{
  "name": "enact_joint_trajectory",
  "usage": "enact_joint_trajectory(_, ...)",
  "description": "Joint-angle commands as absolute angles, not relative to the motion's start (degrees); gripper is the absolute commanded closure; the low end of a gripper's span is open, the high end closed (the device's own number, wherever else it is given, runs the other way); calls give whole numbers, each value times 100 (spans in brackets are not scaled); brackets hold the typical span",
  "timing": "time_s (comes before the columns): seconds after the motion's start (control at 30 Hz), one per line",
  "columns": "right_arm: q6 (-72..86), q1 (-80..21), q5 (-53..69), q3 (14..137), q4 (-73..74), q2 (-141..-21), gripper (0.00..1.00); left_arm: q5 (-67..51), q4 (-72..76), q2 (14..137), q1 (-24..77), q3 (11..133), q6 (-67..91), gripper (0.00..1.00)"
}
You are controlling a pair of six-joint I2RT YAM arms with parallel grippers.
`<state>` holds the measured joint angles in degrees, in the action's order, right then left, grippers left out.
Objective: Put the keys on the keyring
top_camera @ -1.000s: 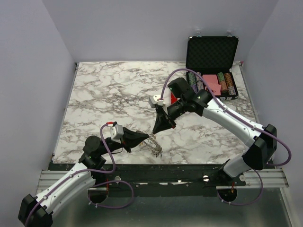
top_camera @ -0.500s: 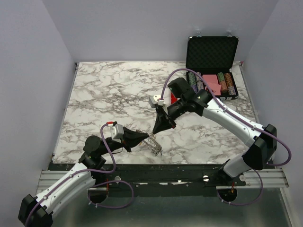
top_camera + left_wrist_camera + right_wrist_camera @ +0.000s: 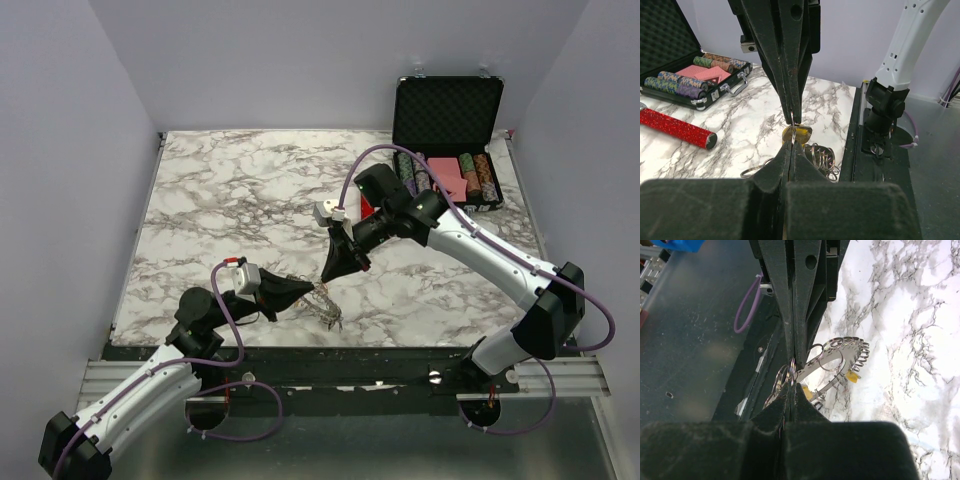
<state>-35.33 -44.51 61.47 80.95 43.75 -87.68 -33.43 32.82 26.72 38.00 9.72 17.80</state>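
My left gripper (image 3: 312, 290) is pressed fully together, well above the near edge of the desk (image 3: 250, 200). Its tips clamp the wire of the keyring (image 3: 328, 308) at the end nearest me. My right gripper (image 3: 327, 278) is also fully together. It comes down from the far right so that its tip meets my left tip almost nose to nose. A small wire loop sits right in that pinch, and I cannot tell whether my right tips grip the loop itself or only touch it.

A key (image 3: 799, 132) with a yellow head hangs just beyond the two tips. The keyring is a thin silvery ring with many small wire loops round its rim. It is tilted, with one end held up at my tips and the rest hanging above the desk, just to the right of my left gripper. A second yellow-headed key (image 3: 852, 376) shows at its rim.

Farther back lies a red cylinder (image 3: 675, 127). Beyond it, at the far right corner, an open black case (image 3: 447, 140) holds poker chips (image 3: 670, 82).
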Motion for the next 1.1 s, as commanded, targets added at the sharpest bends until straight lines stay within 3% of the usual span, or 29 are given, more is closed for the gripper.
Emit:
enact_joint_trajectory(0.0,-3366,-4430,6240,8016,4184,-8798,100,-3243,3489,2610,3797,1020,1731,100)
enact_joint_trajectory(1.07,-3199,-4482,6196,7840,3955,-8815,100,-3173,3771,2681,3806,984,1916,100)
